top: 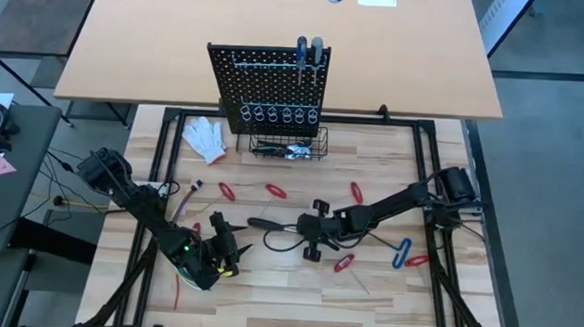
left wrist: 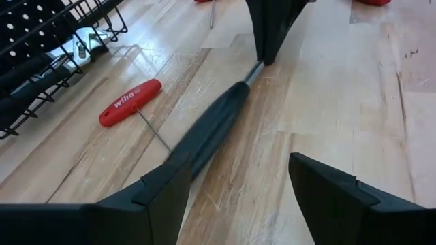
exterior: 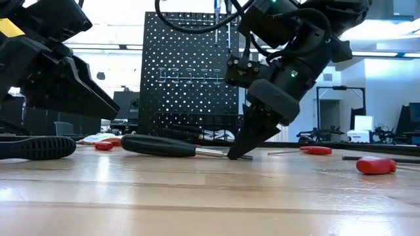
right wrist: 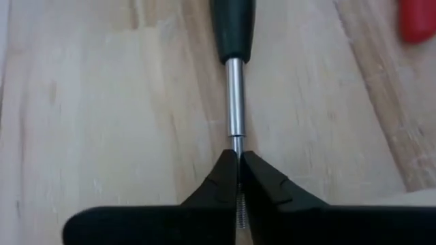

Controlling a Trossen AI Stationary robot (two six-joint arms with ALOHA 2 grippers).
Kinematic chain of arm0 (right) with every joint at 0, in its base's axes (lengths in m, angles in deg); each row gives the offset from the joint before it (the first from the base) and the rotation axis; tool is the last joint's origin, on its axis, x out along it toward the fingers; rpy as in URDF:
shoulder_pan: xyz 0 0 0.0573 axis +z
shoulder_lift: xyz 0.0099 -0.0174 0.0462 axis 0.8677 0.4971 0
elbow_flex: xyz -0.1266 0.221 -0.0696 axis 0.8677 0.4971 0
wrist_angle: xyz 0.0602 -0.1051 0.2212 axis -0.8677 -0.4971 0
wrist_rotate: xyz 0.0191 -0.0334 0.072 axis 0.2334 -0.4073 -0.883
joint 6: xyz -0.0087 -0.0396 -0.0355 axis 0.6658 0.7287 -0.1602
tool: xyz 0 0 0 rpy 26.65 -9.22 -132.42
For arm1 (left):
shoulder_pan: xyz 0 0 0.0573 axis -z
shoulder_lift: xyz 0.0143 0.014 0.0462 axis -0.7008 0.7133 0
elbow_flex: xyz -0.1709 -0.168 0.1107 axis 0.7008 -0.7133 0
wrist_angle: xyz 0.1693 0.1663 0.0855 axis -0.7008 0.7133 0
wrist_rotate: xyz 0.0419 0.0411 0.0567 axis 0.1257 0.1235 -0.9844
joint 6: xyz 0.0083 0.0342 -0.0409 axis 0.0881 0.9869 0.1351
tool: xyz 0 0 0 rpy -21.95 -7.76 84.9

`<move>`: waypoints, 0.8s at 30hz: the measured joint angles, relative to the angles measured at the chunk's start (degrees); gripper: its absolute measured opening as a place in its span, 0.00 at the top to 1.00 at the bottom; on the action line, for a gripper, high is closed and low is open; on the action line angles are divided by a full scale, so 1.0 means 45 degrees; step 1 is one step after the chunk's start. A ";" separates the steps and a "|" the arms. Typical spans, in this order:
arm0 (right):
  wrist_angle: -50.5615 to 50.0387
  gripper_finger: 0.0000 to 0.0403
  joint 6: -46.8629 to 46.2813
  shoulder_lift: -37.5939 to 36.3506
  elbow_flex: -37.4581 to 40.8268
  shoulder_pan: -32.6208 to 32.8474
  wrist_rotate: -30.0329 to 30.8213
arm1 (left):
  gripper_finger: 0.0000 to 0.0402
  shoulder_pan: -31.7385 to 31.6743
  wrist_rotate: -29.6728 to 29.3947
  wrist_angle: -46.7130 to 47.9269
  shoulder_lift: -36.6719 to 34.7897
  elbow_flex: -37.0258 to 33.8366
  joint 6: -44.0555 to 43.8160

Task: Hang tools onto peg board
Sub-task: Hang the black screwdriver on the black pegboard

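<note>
Down at the table's middle, the right gripper (right wrist: 238, 178) has its tapered black fingers pinched together on the thin metal shaft of a black-handled screwdriver (exterior: 159, 145), which lies flat on the pale, grained wooden tabletop (top: 366, 288). The smooth, rounded handle points toward nine o'clock in the high view, toward the left gripper (left wrist: 235, 190), whose tapered fingers stand wide apart, holding nothing. A red-handled T-shaped hex key (left wrist: 131, 103) lies beside the handle. The black perforated peg board (top: 268, 87) stands upright at twelve o'clock, its wire basket (top: 288, 143) at its foot, red-handled hex keys on the wood between it and the grippers
</note>
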 joint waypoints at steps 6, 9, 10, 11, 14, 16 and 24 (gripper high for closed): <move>0.3939 0.99 -0.1475 0.0059 0.1369 -0.0079 0.0356 | 0.40 0.0206 0.0000 -0.0007 0.0000 0.0000 -0.0083; 0.5226 1.00 -0.1517 0.0083 0.1814 -0.0029 0.0356 | 0.40 0.0253 -0.0058 -0.0019 0.0000 0.0000 -0.0073; 0.5286 1.00 -0.1514 0.0010 0.1857 -0.0034 0.0351 | 0.40 0.0253 -0.0058 -0.0019 0.0000 0.0000 -0.0076; 0.5269 1.00 -0.1514 -0.0045 0.1882 -0.0024 0.0367 | 0.40 0.0253 -0.0060 -0.0019 0.0000 0.0000 -0.0081; 0.5355 1.00 -0.1407 -0.0167 0.1885 0.0049 0.0467 | 0.40 0.0253 -0.0097 -0.0024 0.0000 0.0000 -0.0056; 0.5370 1.00 -0.1273 -0.0413 0.1884 0.0049 0.0496 | 0.40 0.0253 -0.0101 -0.0024 0.0000 0.0000 -0.0053; 0.3344 0.97 -0.0267 -0.1351 0.1688 0.0053 0.0482 | 0.40 0.0253 -0.0136 -0.0173 0.0000 0.0000 0.0000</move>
